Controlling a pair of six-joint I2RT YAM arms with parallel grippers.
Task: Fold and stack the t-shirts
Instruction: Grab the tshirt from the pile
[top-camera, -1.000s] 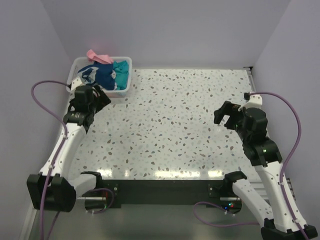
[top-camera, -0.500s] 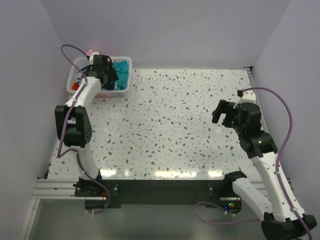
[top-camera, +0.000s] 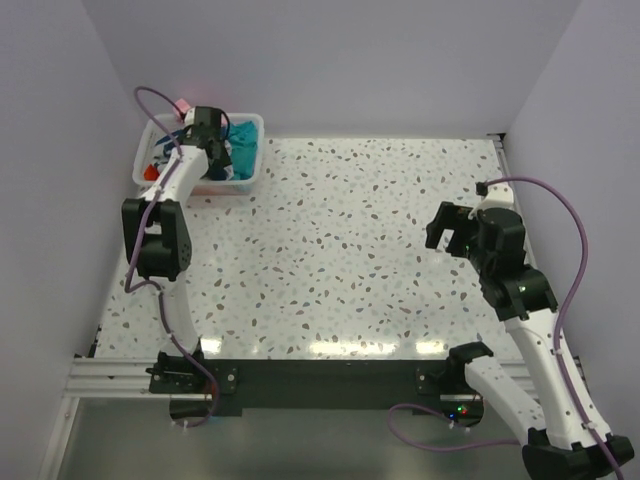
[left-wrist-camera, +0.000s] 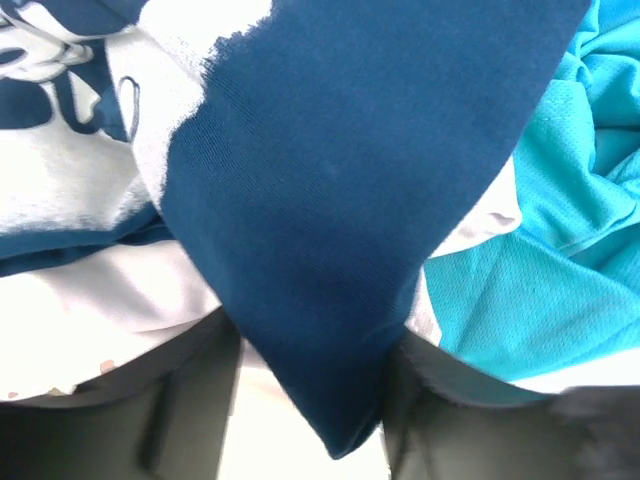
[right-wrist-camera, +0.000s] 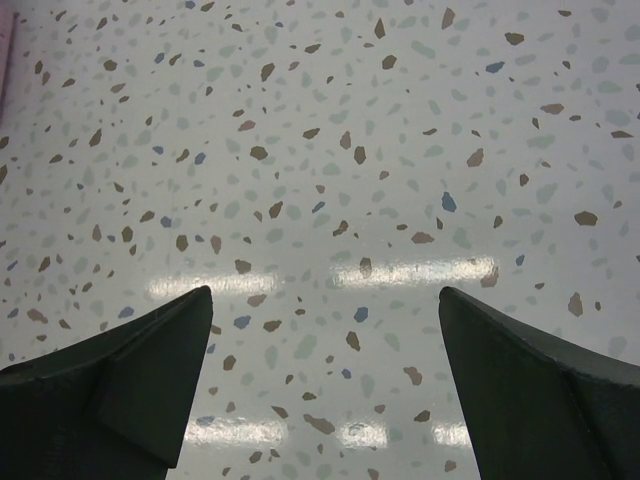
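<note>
The t-shirts lie bunched in a white plastic basket (top-camera: 247, 181) at the table's back left. The navy one with a white print (left-wrist-camera: 330, 180) is on top, with the teal one (left-wrist-camera: 560, 220) to its right and a white one (left-wrist-camera: 90, 290) under it. In the top view I see the teal shirt (top-camera: 243, 140), a pink one (top-camera: 183, 104) over the back rim and an orange-red bit (top-camera: 150, 172). My left gripper (left-wrist-camera: 310, 400) is down in the basket (top-camera: 212, 140), open, with a fold of the navy shirt between its fingers. My right gripper (top-camera: 447, 228) is open and empty above the bare table (right-wrist-camera: 325, 330).
The speckled table (top-camera: 350, 250) runs between purple walls on three sides. The left arm stretches far over the table's left side to the basket. A black rail (top-camera: 320, 385) runs along the near edge.
My left arm swung from the basket's near edge in over it, then pushed its gripper down into the shirts. The right arm shifted only slightly.
</note>
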